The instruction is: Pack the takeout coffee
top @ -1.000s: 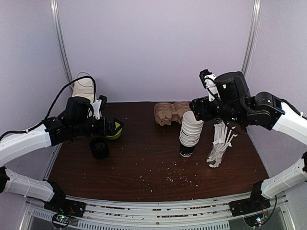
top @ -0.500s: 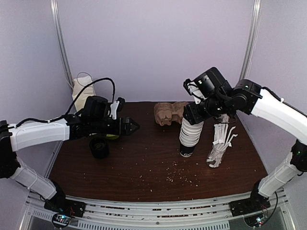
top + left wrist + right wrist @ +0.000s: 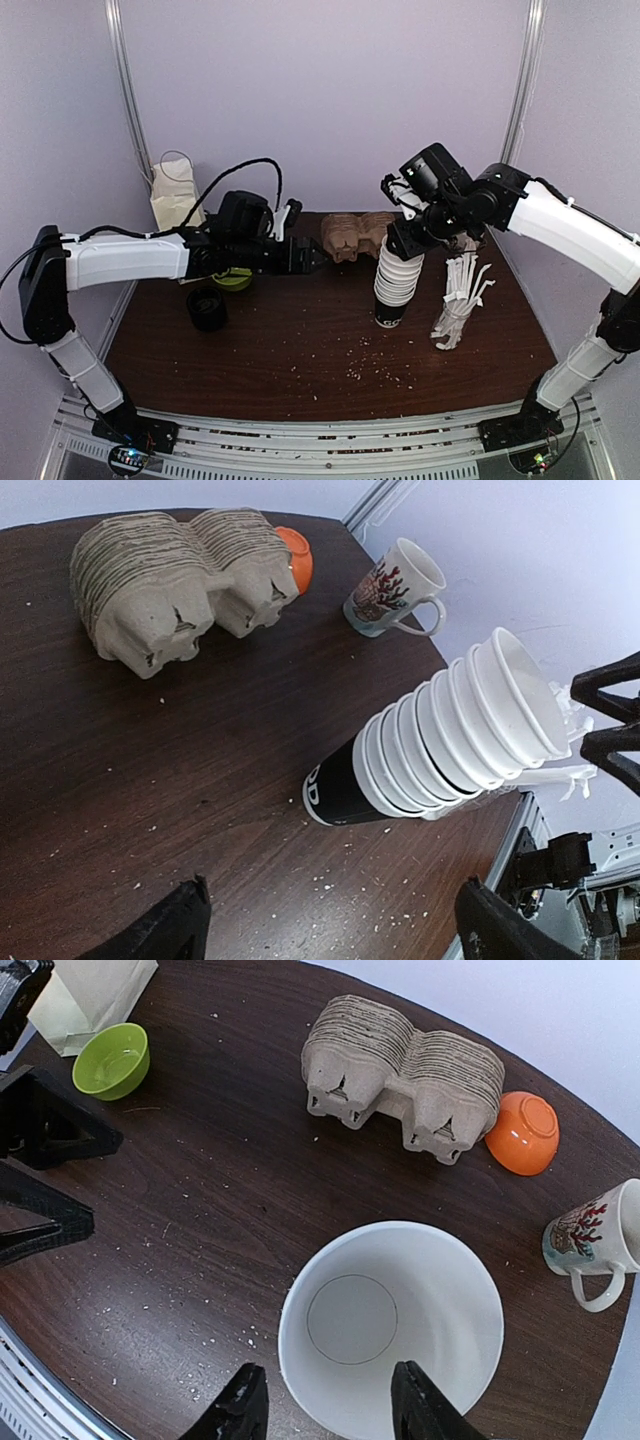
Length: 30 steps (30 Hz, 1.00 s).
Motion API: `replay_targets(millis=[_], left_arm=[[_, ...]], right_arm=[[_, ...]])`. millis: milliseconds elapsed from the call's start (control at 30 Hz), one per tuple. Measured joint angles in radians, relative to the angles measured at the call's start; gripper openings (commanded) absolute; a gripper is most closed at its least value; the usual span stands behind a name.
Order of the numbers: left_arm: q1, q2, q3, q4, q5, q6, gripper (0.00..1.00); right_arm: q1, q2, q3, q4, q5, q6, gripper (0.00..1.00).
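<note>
A coffee cup with a black lid does not show in any view, so I cannot tell where it is. A tall stack of white cups (image 3: 397,285) without lids stands a little toward 3 o'clock from the middle of the table (image 3: 300,370). The right gripper (image 3: 402,243) hangs over the top cup with its jaws partly open. One finger (image 3: 243,1405) is outside the rim and the other is over the cup's hole. I cannot tell if they touch it. The left gripper (image 3: 306,256) is at 9 o'clock of the stack, jaws wide open, holding nothing. Brown cup trays (image 3: 355,235) lie at 12 o'clock, a glass of white sticks (image 3: 455,305) at 3 o'clock, and black lids (image 3: 207,308) far off at 9 o'clock.
</note>
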Motion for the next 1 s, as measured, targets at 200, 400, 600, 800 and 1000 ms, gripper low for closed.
replay_targets(millis=[200, 400, 600, 800, 1000], left_arm=[[-0.030, 0.064, 0.081, 0.019, 0.025, -0.034, 0.87], [-0.059, 0.142, 0.168, 0.030, 0.042, -0.058, 0.85], [-0.072, 0.195, 0.220, 0.036, 0.058, -0.071, 0.85], [-0.076, 0.238, 0.266, 0.041, 0.071, -0.082, 0.83], [-0.084, 0.258, 0.284, 0.043, 0.082, -0.089, 0.82]], right_arm=[[-0.013, 0.001, -0.001, 0.000, -0.026, -0.011, 0.41], [-0.021, 0.004, -0.006, 0.002, -0.034, -0.016, 0.39], [-0.025, 0.018, -0.007, 0.003, -0.053, -0.021, 0.41], [-0.026, 0.034, -0.010, 0.006, -0.064, -0.026, 0.37], [-0.026, 0.037, -0.023, 0.005, -0.066, -0.040, 0.27]])
